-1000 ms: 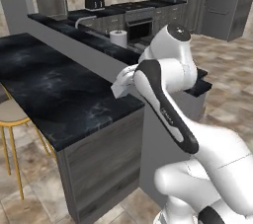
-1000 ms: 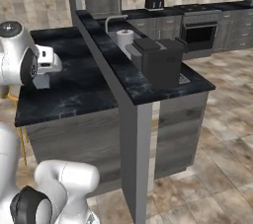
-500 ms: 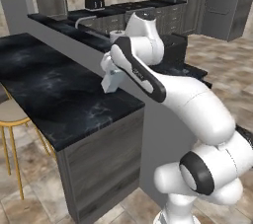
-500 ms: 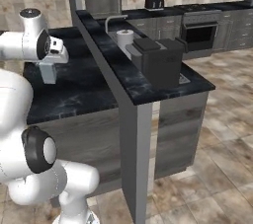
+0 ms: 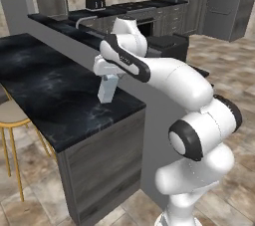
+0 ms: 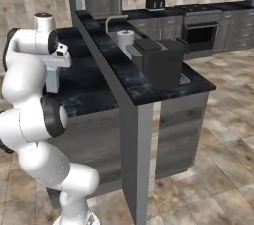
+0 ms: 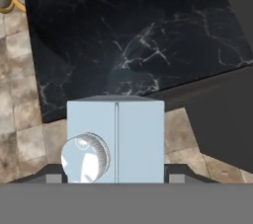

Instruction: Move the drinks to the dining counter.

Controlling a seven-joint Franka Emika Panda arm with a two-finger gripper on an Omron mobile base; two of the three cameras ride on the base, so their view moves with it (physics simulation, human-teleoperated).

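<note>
The white gable-top carton (image 5: 107,88) stands upright in the claw (image 5: 108,76), its base at or just above the black veined tabletop (image 5: 45,90) of the dining counter; whether it touches the slab cannot be told. In the left base view it sits near the slab's end at about 3 o'clock of the marble, close beside the raised narrow ledge (image 5: 74,33). In the hand view the carton (image 7: 115,141) shows from above, pale blue-white with a centre ridge and a round screw cap (image 7: 85,156) at 8 o'clock on its top; the claw's fingers (image 7: 55,174) are pinched against its two sides. In the right base view the carton (image 6: 51,79) hangs below the white hand, over the dark slab. A gold-legged stool (image 5: 12,120) stands at 9 o'clock of the counter. Beyond the ledge are a paper towel roll (image 6: 125,38) and a dark boxy appliance (image 6: 158,60), with a toaster (image 6: 155,3) on the far counter at 12 o'clock.
</note>
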